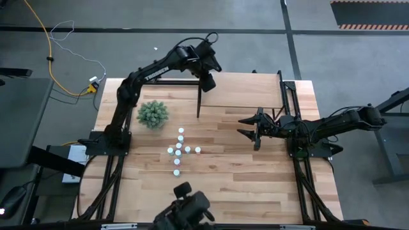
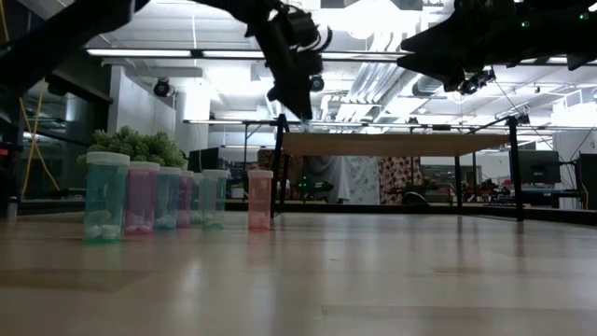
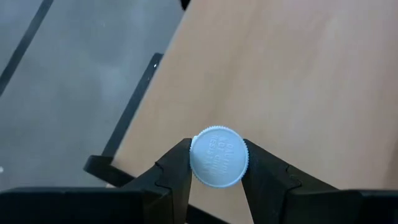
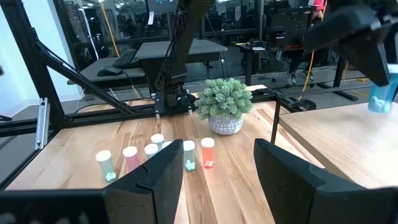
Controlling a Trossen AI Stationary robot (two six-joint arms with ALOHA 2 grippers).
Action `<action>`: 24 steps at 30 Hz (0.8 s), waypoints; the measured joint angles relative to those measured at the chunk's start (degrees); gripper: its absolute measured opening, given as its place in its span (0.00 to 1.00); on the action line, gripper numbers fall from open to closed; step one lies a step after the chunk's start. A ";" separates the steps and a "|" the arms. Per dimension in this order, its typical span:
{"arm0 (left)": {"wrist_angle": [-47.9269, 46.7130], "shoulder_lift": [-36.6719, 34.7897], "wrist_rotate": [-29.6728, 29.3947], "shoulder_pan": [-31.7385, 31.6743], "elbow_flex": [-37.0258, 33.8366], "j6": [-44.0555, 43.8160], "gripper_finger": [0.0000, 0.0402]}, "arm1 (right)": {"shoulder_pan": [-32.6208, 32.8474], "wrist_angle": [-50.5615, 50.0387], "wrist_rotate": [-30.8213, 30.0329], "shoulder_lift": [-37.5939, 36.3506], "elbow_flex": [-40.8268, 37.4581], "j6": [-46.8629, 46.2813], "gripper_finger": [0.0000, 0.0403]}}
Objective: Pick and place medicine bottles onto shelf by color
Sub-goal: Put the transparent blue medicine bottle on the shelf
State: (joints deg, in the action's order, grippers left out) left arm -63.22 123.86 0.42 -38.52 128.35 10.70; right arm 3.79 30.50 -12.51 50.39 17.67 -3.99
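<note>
My left gripper (image 1: 208,82) hangs over the left end of the shelf (image 1: 243,89), a light-wood board on thin black supports at the table's far side. It is shut on a bluish medicine bottle (image 4: 380,96) with a white cap (image 3: 217,155). Several more medicine bottles (image 1: 181,150), teal, pink and bluish, stand upright on their bases in a cluster at the table's middle (image 2: 168,196). My right gripper (image 1: 243,126) waits open and level at the right, pointing toward the cluster, with nothing between its fingers (image 4: 217,162). My left gripper pinches the bottle between its two fingers (image 3: 177,165), which stand on opposite sides of the cap's rim (image 3: 194,158). The fingers slant down from above. The cap faces the wrist and hides the body. The bottle is lifted clear above the shelf board (image 3: 280,81).
A bushy green plant in a white pot (image 1: 153,114) stands left of the bottle cluster. The shelf's black side supports (image 1: 199,102) rise at both its ends. A camera mount (image 1: 188,207) sits at the table's near edge. Bare wood lies between the cluster and the shelf.
</note>
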 joint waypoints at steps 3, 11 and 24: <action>0.12 0.78 -0.43 -1.00 0.00 -0.02 0.28 | 0.01 0.00 0.00 0.00 0.00 0.00 0.47; 0.37 1.10 -2.79 -1.76 0.00 -1.27 0.28 | 0.00 0.04 0.00 0.00 0.00 0.20 0.47; 0.37 1.10 -3.30 -1.34 0.00 0.00 0.32 | 0.01 0.09 0.00 0.00 0.00 0.05 0.47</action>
State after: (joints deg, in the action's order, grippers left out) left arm -62.85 124.97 -2.88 -39.86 128.35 10.70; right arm 3.80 30.59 -12.51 50.39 17.67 -3.94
